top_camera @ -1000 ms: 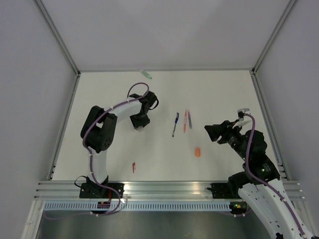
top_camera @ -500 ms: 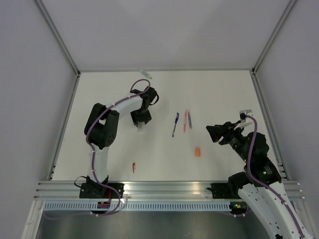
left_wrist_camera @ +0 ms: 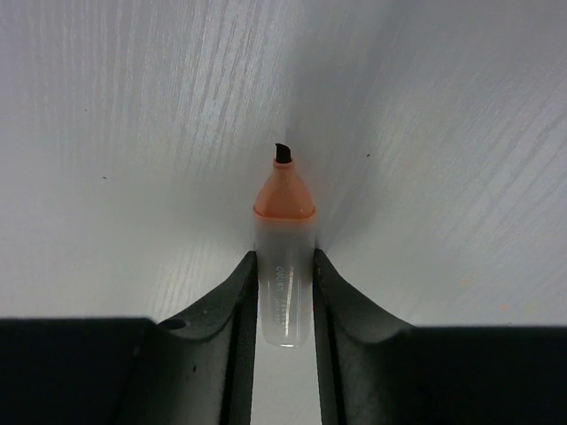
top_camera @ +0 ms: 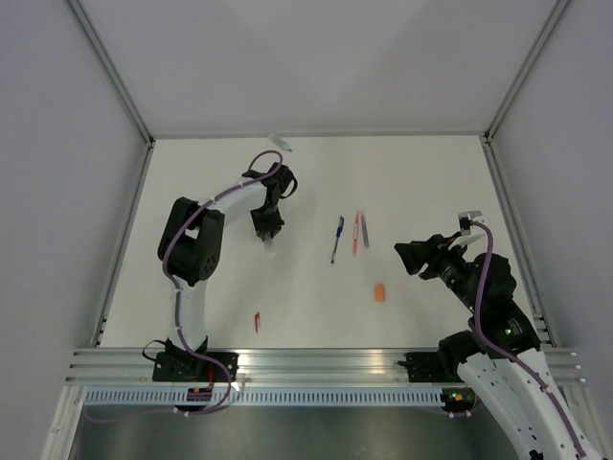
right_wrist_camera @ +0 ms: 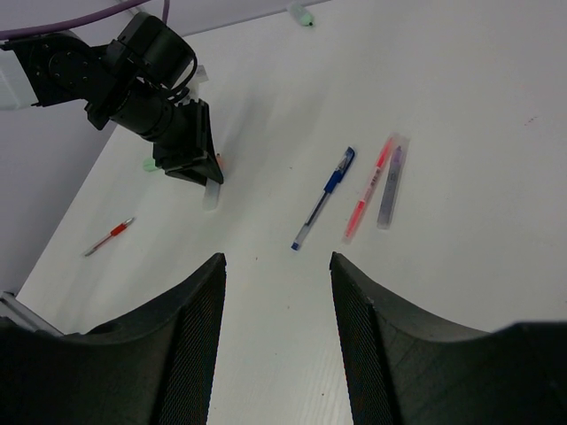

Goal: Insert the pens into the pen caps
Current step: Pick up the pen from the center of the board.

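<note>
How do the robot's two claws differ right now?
The left gripper is closed on a clear pen with a salmon tip, its fingers pressing the barrel from both sides. The right gripper stands partly open and holds nothing. The left gripper points down at the table, while the right gripper is tilted and faces the blue pen lying mid-table. Both are black two-finger claws.

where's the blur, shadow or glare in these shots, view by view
Left wrist: the translucent pen with a salmon tip is crisp in the left gripper, the white table behind it streaky, with a grey shadow fanning upward. Right wrist: the blue ballpoint pen reads sharp, evenly lit. Top external: flat light, glare on the metal rail, the red pen small and smeared.
</note>
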Available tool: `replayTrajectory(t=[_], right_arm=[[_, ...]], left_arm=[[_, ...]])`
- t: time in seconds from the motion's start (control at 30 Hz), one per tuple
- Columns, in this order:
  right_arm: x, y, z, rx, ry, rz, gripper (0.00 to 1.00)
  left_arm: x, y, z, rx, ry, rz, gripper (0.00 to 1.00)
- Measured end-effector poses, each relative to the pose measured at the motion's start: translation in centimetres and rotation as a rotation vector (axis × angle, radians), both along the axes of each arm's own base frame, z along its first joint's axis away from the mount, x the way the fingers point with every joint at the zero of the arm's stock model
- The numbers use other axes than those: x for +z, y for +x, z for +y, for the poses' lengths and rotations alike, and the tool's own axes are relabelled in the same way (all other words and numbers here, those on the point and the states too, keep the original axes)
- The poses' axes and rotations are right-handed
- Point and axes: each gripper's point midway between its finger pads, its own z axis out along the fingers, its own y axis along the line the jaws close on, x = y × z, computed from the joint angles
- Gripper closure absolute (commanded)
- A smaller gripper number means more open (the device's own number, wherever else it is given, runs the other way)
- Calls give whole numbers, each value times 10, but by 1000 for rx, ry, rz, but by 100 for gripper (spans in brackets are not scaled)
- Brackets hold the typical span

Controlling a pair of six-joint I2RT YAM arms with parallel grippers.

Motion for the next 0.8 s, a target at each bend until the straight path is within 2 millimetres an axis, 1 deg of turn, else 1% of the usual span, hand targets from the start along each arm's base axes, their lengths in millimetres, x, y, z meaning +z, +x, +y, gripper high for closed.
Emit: replayTrajectory(t=[0.1,0.17,0.23,0.3,0.4,0.5,0.57,0.67,0.73,0.8], right_arm=[[-2,-1,8,44,7,16,41],[-2,0,19,99,18,26,39],[-4,2,32,167,35,43,37],[-9,6,46,228,52,77,34],[-24,16,61,281,60,147,30],[-38,24,75,322,54,194,29],[-46,29,89,364,38,227,29],[-55,35,113,421,15,251,29],[-58,36,127,452,3,250,30],[-61,36,142,472,-22,246,30]], left_arm=[[0,0,-1,-18,-18,-8,98],[1,-1,-1,-31,-38,-26,98],[3,-7,-2,-45,-65,-36,98],[3,-18,-5,-62,-112,-35,98],[10,-37,-13,-90,-193,-31,98],[31,-44,-32,-140,-300,-80,98],[52,-45,-49,-183,-385,-142,98],[78,-48,-71,-245,-504,-220,98],[90,-50,-83,-276,-574,-250,98],[94,-53,-90,-295,-622,-263,98]])
